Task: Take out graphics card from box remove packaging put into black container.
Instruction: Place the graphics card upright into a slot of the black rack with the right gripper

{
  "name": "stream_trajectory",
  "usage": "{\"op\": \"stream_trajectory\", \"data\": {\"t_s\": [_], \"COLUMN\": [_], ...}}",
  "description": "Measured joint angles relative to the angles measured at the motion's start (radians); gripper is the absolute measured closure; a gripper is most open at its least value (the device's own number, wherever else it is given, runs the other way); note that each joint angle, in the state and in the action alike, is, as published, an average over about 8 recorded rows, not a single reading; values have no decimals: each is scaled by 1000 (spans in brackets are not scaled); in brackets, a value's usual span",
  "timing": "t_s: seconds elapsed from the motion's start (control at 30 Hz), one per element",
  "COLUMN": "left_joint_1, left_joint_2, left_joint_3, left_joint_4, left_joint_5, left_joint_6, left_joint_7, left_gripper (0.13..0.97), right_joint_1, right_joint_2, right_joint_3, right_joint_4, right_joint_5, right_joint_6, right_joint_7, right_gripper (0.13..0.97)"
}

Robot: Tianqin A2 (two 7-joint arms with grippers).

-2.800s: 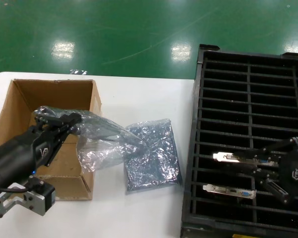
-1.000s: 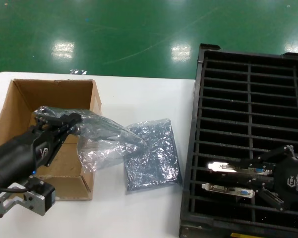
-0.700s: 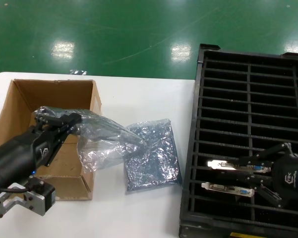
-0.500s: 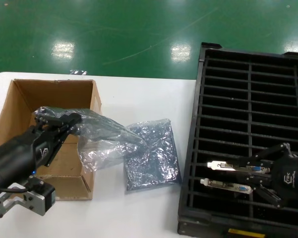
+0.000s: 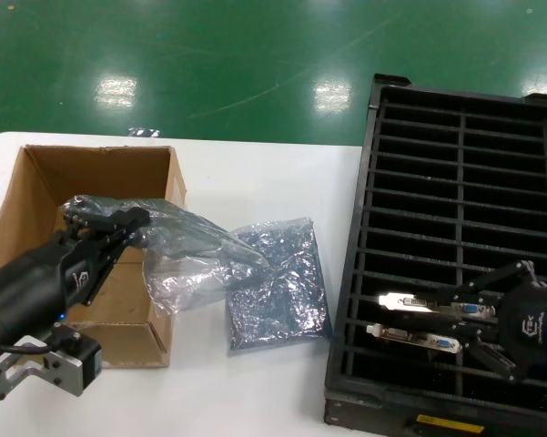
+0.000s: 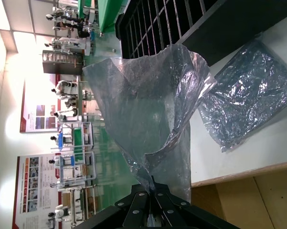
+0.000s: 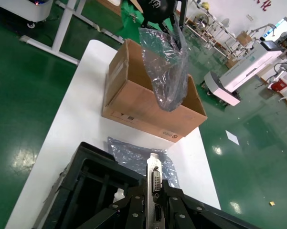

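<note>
My right gripper (image 5: 478,314) is shut on a graphics card (image 5: 423,302) by its silver bracket (image 7: 154,180), low over the near slots of the black container (image 5: 455,137). A second card (image 5: 414,339) lies in the slot just nearer. Over the brown box (image 5: 36,182), my left gripper (image 5: 127,223) is shut on an empty crinkly packaging bag (image 5: 191,259) that hangs across the box's right wall. The left wrist view shows the bag (image 6: 148,105) pinched at the left gripper (image 6: 151,185). The right gripper (image 7: 154,191) shows its jaws clamped on the bracket.
Another empty grey-blue bag (image 5: 278,287) lies flat on the white table (image 5: 255,173) between box and container. The container reaches to the table's near right edge. Green floor surrounds the table.
The right gripper has carried its card lower and nearer, down beside the second card. The black container has shifted slightly. The left arm and its bag have not moved.
</note>
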Motion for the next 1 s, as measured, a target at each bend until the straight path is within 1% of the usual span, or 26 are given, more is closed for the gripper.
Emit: {"op": "stream_trajectory", "data": {"t_s": [0.23,0.73,1.0], "left_joint_1": [0,0,0], "left_joint_2": [0,0,0], "left_joint_3": [0,0,0], "left_joint_4": [0,0,0], "left_joint_5": [0,0,0], "left_joint_6": [0,0,0], "left_joint_7": [0,0,0], "left_gripper": [959,959,959], "right_joint_1": [2,91,110], "right_joint_2": [-3,-37,-56], "right_joint_3": [-5,-37,-48], "right_joint_4": [-11,-90,-106], "right_joint_5": [-4,-41,-45], "right_joint_6": [-1,-13,-18], "right_joint_7": [4,23,24], "right_gripper": [911,911,911]}}
